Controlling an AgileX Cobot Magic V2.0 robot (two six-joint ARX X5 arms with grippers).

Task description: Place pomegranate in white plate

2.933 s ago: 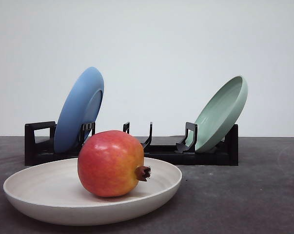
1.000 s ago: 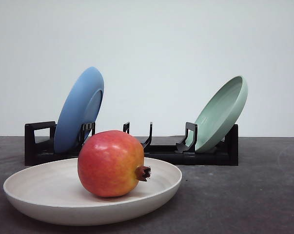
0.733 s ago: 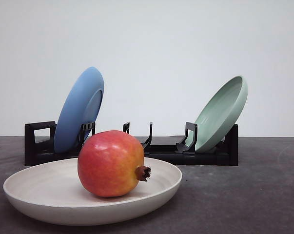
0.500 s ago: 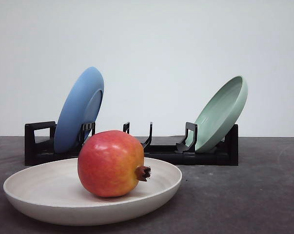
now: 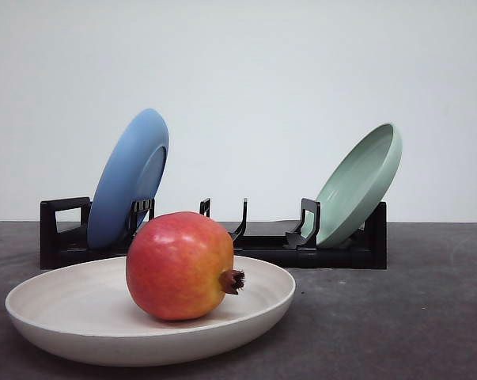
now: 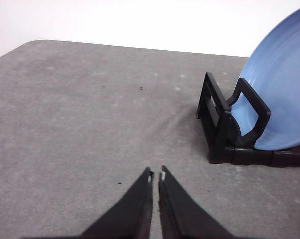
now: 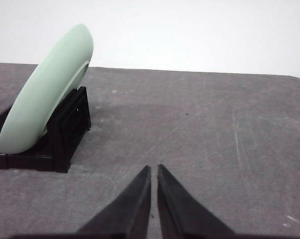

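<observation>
The pomegranate sits inside the white plate, near the middle of it, on its side. Its little brown crown pokes out sideways, toward the side where the green plate stands. The white plate lies flat on the gray table, and its raised rim goes all the way around the fruit. That rim helps, I think, because a round fruit likes to roll, and the rim would stop it.

Nothing is touching the pomegranate. So the job looks done to me.

Behind the white plate is a black rack. The blue plate leans in the rack behind the white plate, and the green plate leans at the rack's other end, farther from the white plate. The rack's posts hold them up on their edges so they do not fall flat.

The left gripper hangs over bare table beside the end of the rack with the blue plate. Its jaws are pressed together with nothing in them. The right gripper hangs over bare table beside the rack's green plate end. Its jaws are pressed together too, and they carry nothing. Both are well away from the white plate, so they cannot bump the fruit.
</observation>
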